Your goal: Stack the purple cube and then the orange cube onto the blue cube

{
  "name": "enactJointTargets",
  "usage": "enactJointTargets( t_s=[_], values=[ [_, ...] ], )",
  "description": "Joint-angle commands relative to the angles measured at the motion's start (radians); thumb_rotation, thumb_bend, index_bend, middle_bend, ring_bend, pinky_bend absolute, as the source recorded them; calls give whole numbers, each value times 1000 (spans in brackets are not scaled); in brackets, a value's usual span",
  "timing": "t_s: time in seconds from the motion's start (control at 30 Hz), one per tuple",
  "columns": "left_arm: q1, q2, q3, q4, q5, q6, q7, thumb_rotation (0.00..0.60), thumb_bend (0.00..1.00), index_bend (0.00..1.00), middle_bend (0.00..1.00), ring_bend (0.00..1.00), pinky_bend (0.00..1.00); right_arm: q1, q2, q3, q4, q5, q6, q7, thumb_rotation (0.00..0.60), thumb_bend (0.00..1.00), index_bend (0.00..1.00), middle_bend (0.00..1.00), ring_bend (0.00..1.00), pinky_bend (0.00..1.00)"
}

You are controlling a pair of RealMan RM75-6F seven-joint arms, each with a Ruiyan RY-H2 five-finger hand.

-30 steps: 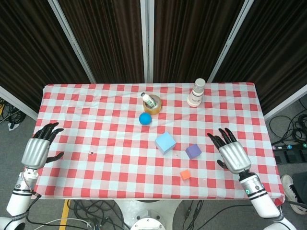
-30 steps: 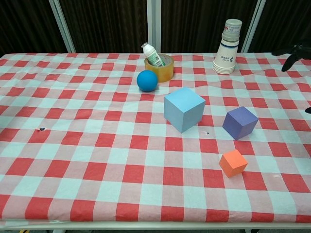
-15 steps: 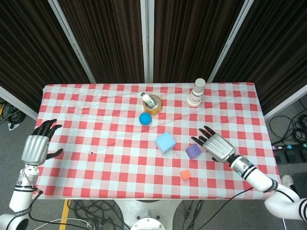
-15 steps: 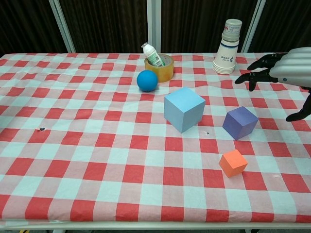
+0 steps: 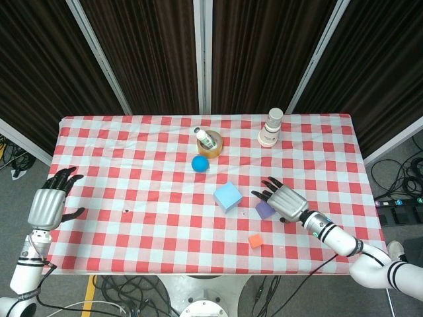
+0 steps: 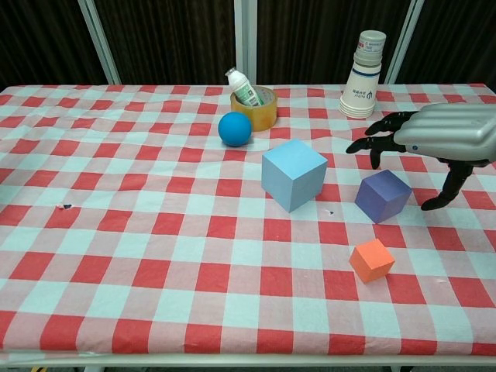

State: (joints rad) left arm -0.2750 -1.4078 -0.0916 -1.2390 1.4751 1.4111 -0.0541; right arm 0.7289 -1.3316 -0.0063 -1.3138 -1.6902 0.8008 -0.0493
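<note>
The purple cube (image 6: 383,195) (image 5: 264,210) sits on the checked cloth right of the larger blue cube (image 6: 294,174) (image 5: 227,196). The small orange cube (image 6: 371,260) (image 5: 256,240) lies nearer the front edge. My right hand (image 6: 434,136) (image 5: 283,199) hovers just above and to the right of the purple cube, fingers spread and holding nothing; in the head view it covers part of the cube. My left hand (image 5: 47,205) hangs open over the table's left edge and does not show in the chest view.
A blue ball (image 6: 234,129) lies behind the blue cube. Further back, a tape roll (image 6: 259,109) holds a small white bottle (image 6: 242,86). A stack of paper cups (image 6: 364,75) stands at the back right.
My right hand has moved left over the table, from near the right edge to just above the purple cube. My left hand has drifted slightly outward.
</note>
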Motion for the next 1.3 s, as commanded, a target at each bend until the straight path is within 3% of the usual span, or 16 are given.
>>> enactJointTargets(
  t_s=[0.03,0.47,0.73,0.87,1.03,1.3],
  values=[
    [0,-1,1,4,-1,-2,-4,600,111,286,245,161,286,4,-32,-9,38,-7,24,23,600,55,50,305,22,0],
    [-2,-3,2,11,5,-2,-16,600,111,286,244,162,286,-15,-90,-26,113,-2,119,93,600,108,68,483,145,0],
    [-3,-1,-1,3,6,-2,-21,600,112,286,244,161,286,-3,35,14,-37,21,163,87,600,113,70,487,146,0],
    [-5,-1,0,1,7,-5,-21,600,111,286,245,162,286,43,132,47,-164,39,115,71,600,114,71,488,146,0],
    [-6,-1,-1,1,3,-9,-23,600,111,286,245,161,286,140,224,97,-275,88,-23,82,600,119,73,486,146,0],
    [0,0,-3,16,-6,-11,-39,600,111,286,244,162,286,267,205,132,-248,128,-190,133,600,125,73,485,146,0]
  ],
)
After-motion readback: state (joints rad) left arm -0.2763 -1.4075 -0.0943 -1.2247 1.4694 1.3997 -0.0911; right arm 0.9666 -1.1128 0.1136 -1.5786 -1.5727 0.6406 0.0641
